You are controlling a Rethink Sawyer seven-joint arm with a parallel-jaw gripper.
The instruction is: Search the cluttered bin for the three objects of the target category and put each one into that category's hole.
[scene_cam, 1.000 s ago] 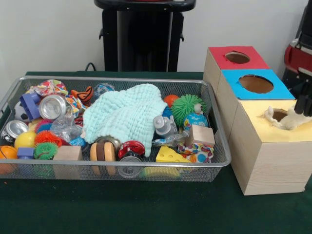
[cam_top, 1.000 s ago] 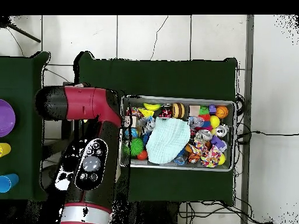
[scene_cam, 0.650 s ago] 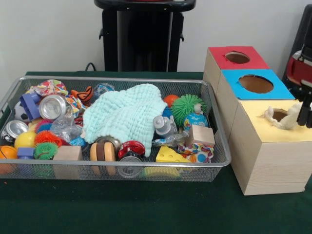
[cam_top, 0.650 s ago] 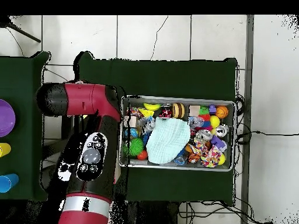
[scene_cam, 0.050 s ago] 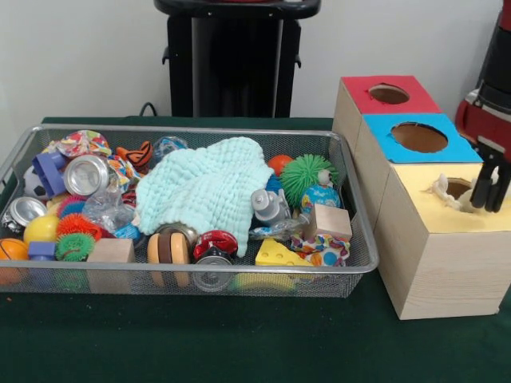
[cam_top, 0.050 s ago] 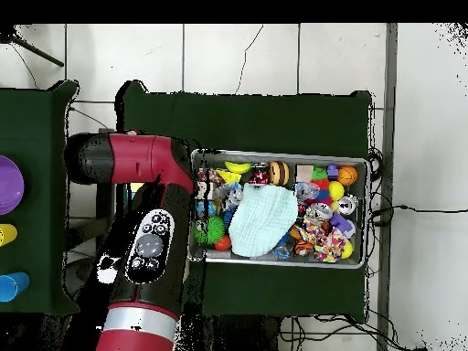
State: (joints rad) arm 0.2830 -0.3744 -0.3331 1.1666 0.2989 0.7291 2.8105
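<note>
Lowered slightly since a second ago, the black two-fingered gripper [scene_cam, 0.050 s ago: 490,191] is being moved down, fingers closed and empty. A cream fabric piece [scene_cam, 0.050 s ago: 445,193] is being left draped in the yellow-topped wooden box's hole [scene_cam, 0.050 s ago: 457,188], apparently just released.

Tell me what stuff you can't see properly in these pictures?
- Things under the mint cloth: both views, the cloth covers them.
- Inside the yellow box: front view, the white fabric at its hole is only partly out.
- The boxes: overhead view, the arm covers them.
- Hand: front view, at the right edge; overhead view, under the arm.
</note>
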